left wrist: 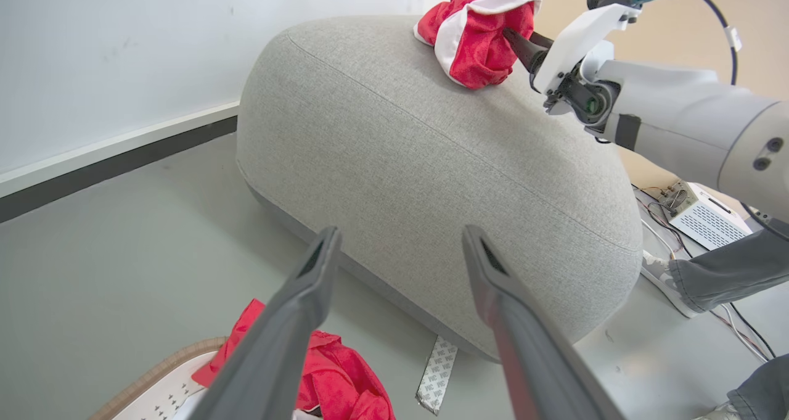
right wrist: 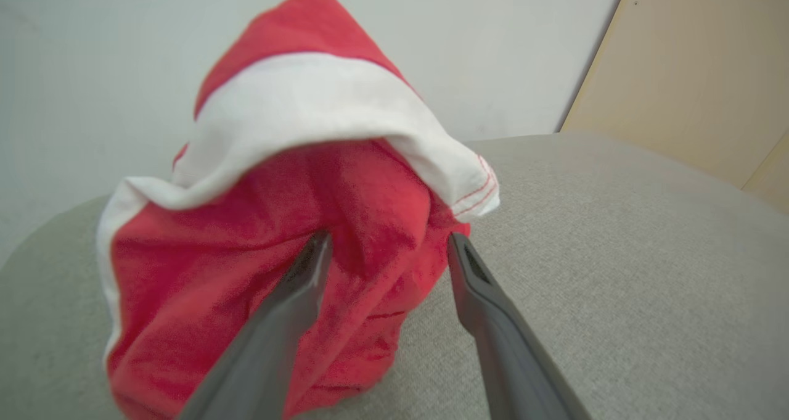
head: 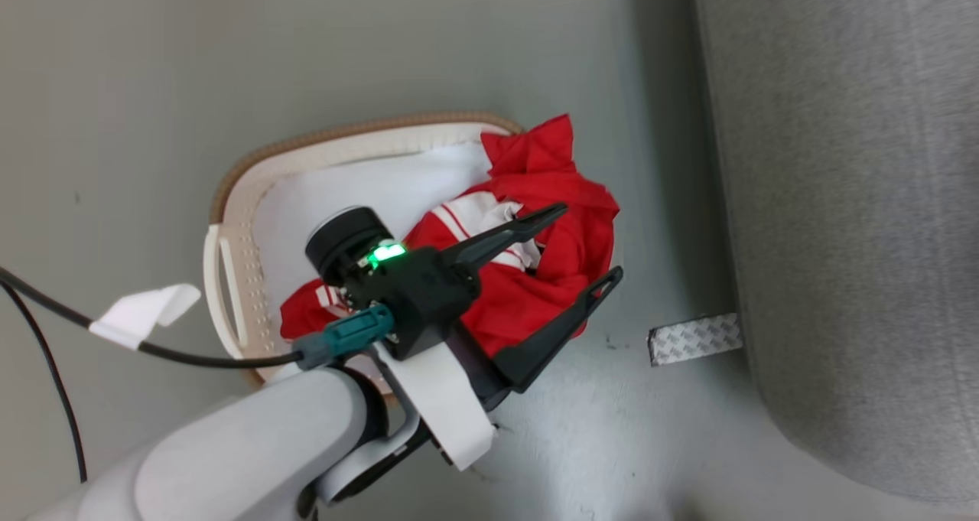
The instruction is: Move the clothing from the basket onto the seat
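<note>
Grey seat (right wrist: 616, 253); clothing (right wrist: 259, 241) peaked upward

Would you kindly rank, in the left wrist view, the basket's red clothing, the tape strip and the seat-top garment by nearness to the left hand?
1. Red clothing, in the basket under the left hand.
2. Tape strip, on the floor at the seat's base.
3. Seat-top garment, farthest, at the view's top.

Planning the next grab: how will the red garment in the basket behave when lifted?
Probably floppy: the clothing lies crumpled, one corner draped over the basket rim. Likely light, being thin fabric in soft folds. It may trail and snag the rim as the left pincer lifts.
</note>
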Controlling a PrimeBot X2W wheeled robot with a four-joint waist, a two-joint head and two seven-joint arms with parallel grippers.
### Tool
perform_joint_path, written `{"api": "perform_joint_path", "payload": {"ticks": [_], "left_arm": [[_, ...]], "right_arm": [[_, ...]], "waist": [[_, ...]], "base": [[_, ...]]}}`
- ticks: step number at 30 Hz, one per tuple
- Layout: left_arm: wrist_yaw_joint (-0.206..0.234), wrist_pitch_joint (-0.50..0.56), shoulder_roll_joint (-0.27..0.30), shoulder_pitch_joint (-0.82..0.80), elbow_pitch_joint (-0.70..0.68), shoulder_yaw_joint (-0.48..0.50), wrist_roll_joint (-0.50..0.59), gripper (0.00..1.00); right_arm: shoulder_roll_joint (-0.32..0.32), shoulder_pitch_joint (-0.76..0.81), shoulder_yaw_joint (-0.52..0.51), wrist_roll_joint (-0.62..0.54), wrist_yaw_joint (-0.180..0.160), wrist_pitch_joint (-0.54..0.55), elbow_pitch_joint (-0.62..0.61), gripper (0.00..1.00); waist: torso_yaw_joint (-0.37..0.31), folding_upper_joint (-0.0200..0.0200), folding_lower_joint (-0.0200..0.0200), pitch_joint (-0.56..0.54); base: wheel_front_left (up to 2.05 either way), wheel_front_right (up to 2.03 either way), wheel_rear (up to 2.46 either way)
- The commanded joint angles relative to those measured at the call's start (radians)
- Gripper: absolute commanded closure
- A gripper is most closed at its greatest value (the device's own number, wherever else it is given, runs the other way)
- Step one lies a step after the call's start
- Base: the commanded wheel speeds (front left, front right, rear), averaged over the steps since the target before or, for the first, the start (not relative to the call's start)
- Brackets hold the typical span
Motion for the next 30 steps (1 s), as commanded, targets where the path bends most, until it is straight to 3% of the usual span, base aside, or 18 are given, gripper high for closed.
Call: {"api": "perform_joint_path", "payload": {"ticks": [1, 11, 21, 30], "left_arm": [[0.003, -0.01, 0.009, 0.018, 0.004, 0.003, -0.018, 0.0], [0.04, -0.102, 0.013, 0.144, 0.085, 0.024, -0.09, 0.0], [0.054, -0.224, -0.028, 0.329, 0.237, 0.122, -0.181, 0.0], [0.005, -0.23, -0.107, 0.549, 0.314, 0.341, -0.042, 0.0]], "right_arm": [[0.001, 0.029, 0.009, 0.018, -0.002, -0.008, 0.005, 0.0], [0.005, 0.3, 0.211, 0.116, -0.002, -0.011, -0.146, 0.0], [0.006, 0.572, 0.398, 0.204, -0.002, -0.009, -0.332, 0.0], [0.006, 0.716, 0.558, 0.262, -0.002, -0.009, -0.366, 0.0]], "waist": [[-0.009, 0.0001, -0.0002, -0.025], [-0.011, 0.0001, -0.0002, -0.218], [0.06, 0.0001, -0.0002, -0.423], [0.124, 0.0001, -0.0002, -0.54]], "base": [[0.0, 0.0, 0.0], [0.0, 0.0, 0.0], [0.0, 0.0, 0.0], [0.0, 0.0, 0.0]]}}
